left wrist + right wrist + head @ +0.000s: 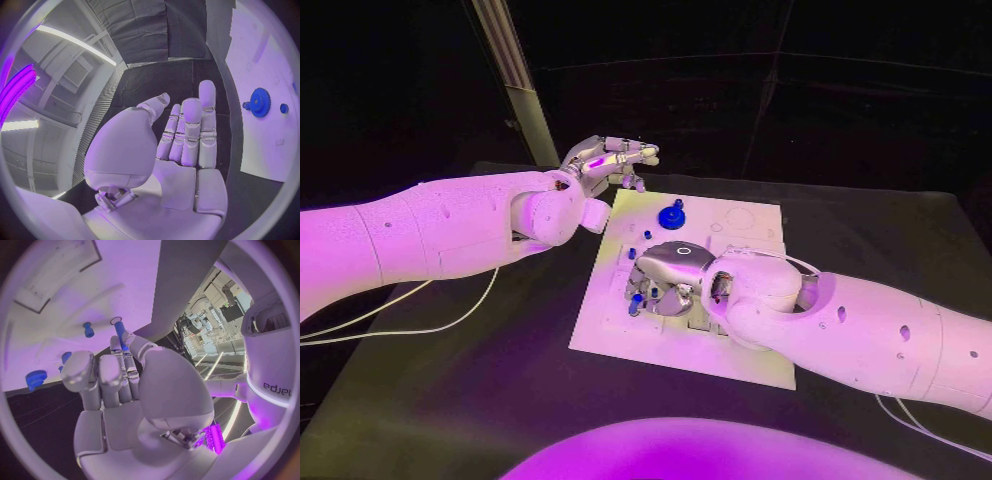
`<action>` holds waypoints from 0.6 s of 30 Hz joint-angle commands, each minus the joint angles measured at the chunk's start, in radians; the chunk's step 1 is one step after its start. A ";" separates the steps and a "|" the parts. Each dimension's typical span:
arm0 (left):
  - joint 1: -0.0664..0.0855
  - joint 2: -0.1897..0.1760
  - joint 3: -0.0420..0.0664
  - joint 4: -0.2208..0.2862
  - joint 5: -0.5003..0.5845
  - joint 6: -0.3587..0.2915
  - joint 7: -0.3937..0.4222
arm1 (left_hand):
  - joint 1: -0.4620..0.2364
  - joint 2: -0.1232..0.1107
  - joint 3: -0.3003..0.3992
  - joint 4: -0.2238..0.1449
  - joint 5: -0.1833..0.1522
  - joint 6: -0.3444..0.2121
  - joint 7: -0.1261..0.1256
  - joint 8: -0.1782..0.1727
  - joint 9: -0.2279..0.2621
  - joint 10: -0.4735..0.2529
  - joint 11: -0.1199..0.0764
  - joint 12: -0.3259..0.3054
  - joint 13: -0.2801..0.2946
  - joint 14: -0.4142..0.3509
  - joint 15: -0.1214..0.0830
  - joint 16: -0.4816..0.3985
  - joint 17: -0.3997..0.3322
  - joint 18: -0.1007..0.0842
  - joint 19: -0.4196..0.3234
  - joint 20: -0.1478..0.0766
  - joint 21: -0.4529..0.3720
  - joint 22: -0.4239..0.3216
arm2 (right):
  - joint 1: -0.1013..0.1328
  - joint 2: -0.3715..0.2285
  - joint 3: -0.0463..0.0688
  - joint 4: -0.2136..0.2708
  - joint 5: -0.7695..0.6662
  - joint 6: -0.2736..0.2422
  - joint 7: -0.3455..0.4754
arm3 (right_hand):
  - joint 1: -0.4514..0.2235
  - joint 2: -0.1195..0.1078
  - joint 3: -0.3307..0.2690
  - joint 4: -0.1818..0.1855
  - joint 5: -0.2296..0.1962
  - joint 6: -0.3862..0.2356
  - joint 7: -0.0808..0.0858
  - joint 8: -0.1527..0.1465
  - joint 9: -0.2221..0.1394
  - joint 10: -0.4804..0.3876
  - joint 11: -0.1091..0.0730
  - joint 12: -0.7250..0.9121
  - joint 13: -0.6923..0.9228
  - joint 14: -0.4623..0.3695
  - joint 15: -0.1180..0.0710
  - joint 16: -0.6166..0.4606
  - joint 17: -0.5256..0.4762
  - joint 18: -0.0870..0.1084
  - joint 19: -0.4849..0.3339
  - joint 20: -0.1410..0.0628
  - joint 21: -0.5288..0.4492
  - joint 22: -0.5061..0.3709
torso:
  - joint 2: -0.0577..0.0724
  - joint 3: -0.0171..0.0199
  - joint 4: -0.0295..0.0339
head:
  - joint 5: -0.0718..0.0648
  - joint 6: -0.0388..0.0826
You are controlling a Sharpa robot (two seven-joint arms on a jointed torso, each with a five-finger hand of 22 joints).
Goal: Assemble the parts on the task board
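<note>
We find the right robot hand [678, 272] low at centre frame on the task board [747, 350], apparently pinching a blue peg [119, 333]; we judge the grip probable, not certain. Small blue parts [636, 300] lie beside it, unassembled. Farther up, a blue gear [672, 215] lies on the board. At upper left the left robot hand [610, 158] hovers off-board, fingers extended, holding nothing. We judge most of the assembly outstanding.
</note>
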 commanded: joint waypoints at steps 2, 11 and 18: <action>0.002 0.001 0.001 0.000 0.001 0.012 0.004 | 0.008 0.006 -0.001 -0.007 -0.003 -0.007 -0.001 0.003 0.000 -0.007 -0.004 0.004 0.000 -0.007 0.003 0.004 -0.001 0.015 0.000 0.005 -0.004 -0.001 | 0.001 0.004 -0.003 -0.003 -0.019 0.037 0.004 | -0.004 0.004 0.007 0.000 0.006 0.005 0.000 0.003 0.001 0.000 0.004 -0.003 -0.001 0.019 -0.003 -0.001 -0.002 -0.012 0.003 0.002 0.002 0.000 | 0.000 -0.0003 0.0005 | 0.000 -0.001; 0.002 0.002 0.001 0.000 0.001 0.013 0.003 | 0.008 0.006 -0.001 -0.007 -0.003 -0.007 -0.001 0.003 0.000 -0.007 -0.004 0.004 0.000 -0.007 0.003 0.004 -0.001 0.015 0.000 0.005 -0.004 -0.001 | 0.001 0.010 -0.006 -0.009 -0.039 0.054 -0.007 | -0.004 0.004 0.007 0.000 0.006 0.005 0.000 0.003 0.001 0.000 0.004 -0.003 -0.001 0.019 -0.003 -0.001 -0.002 -0.012 0.003 0.002 0.002 0.000 | 0.000 -0.0002 0.0004 | 0.001 -0.004; 0.002 0.002 0.001 -0.001 0.001 0.013 0.003 | 0.008 0.006 -0.001 -0.007 -0.003 -0.007 -0.001 0.003 0.000 -0.007 -0.004 0.004 0.000 -0.007 0.003 0.004 -0.001 0.015 0.000 0.005 -0.004 -0.001 | 0.001 0.011 -0.007 -0.011 -0.091 0.039 -0.021 | -0.005 0.004 0.008 0.000 0.006 0.005 0.001 0.002 0.001 0.000 0.004 -0.005 -0.001 0.018 -0.002 -0.001 -0.003 -0.012 0.002 0.002 0.002 -0.001 | 0.000 0.0001 -0.0001 | 0.002 -0.005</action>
